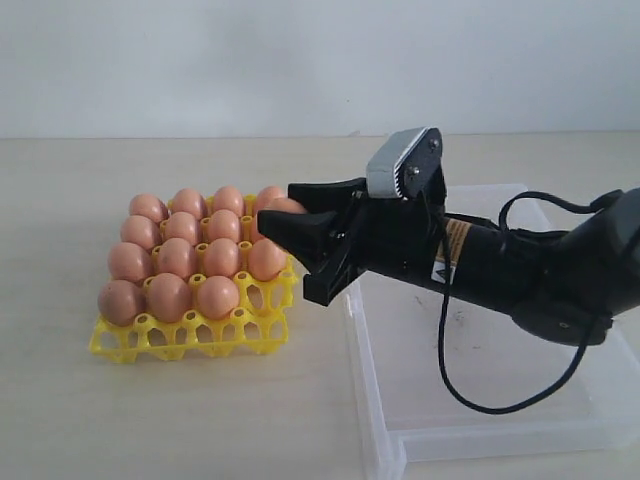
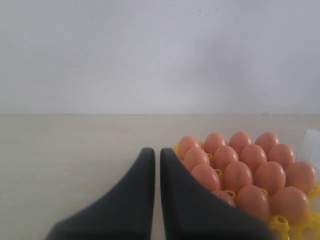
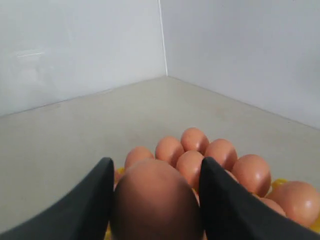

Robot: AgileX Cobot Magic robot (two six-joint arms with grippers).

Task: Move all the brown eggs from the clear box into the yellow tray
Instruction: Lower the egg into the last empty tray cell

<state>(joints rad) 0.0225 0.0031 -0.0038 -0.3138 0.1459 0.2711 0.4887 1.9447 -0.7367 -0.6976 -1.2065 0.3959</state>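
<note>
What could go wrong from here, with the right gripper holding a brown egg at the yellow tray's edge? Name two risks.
1. The held egg is clamped in the right gripper right beside the packed eggs. Lowered off-centre, it might strike a neighbour and crack.
2. It hangs at the side of the yellow tray nearest the clear box. Released off a cup, it may roll onto the table.

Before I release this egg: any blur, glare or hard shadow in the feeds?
Exterior view: even light, no glare, only a soft shadow under the tray. Right wrist view: the held egg is close and soft-edged, the eggs behind sharper. Left wrist view: the shut left gripper is a dark shape.
</note>
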